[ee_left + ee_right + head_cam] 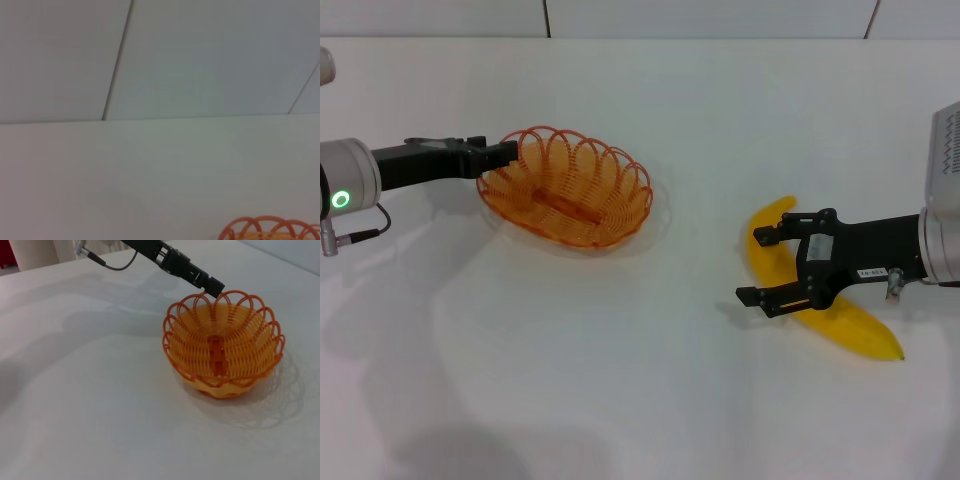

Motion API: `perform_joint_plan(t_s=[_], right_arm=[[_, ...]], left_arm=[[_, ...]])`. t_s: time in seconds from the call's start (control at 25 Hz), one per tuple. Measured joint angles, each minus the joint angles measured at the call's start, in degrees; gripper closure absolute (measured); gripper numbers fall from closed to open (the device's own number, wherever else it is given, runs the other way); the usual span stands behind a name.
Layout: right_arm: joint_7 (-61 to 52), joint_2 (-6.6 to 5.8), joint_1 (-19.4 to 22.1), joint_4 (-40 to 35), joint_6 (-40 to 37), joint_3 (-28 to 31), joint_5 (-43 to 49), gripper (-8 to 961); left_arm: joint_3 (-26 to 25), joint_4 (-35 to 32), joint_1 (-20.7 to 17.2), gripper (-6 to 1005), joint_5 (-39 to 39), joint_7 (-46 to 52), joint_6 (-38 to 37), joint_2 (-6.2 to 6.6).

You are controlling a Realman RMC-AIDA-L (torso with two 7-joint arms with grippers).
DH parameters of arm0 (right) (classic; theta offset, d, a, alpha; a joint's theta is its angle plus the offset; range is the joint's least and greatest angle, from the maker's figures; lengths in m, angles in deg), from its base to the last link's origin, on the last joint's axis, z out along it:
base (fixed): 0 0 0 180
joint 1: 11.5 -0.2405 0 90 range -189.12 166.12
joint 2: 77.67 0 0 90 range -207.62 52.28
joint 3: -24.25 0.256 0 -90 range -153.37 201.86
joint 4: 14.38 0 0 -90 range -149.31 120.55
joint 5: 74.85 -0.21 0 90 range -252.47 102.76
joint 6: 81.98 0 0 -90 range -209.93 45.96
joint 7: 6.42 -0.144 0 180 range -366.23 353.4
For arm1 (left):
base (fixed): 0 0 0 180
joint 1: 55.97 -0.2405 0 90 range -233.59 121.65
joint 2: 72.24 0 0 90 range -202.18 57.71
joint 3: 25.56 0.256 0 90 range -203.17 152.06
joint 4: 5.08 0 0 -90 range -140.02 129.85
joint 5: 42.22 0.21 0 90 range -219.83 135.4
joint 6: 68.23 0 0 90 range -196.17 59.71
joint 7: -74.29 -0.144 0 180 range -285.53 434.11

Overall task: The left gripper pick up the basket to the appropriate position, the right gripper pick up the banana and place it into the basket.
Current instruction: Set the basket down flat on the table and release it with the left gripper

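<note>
while left gripper (pixel 506 152) jaws are part open at basket (pixel 567 187) rim, right gripper (pixel 767 266) jaws straddle banana (pixel 848 322), open.

A broad white table (pixel 620 400) fills nearly the whole head view, smooth and matte. Soft grey shadows lie on it, the light seemingly coming from above. Behind its far edge rises a pale wall (pixel 700 15) of large panels, split by thin dark seams (pixel 117 60). In the right wrist view, something reddish (pixel 6 254) shows in the far corner, perhaps furniture, too cropped to tell.
</note>
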Motion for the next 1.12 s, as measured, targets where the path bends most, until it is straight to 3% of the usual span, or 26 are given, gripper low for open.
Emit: perform_joint_plan(t_s=[1.12], right_arm=[[-0.02, 0.09, -0.47, 0.00, 0.09, -0.09, 0.00, 60]], left_arm=[[-0.51, 2.99, 2.45, 471, 4.33, 0.00, 2.77, -0.63]])
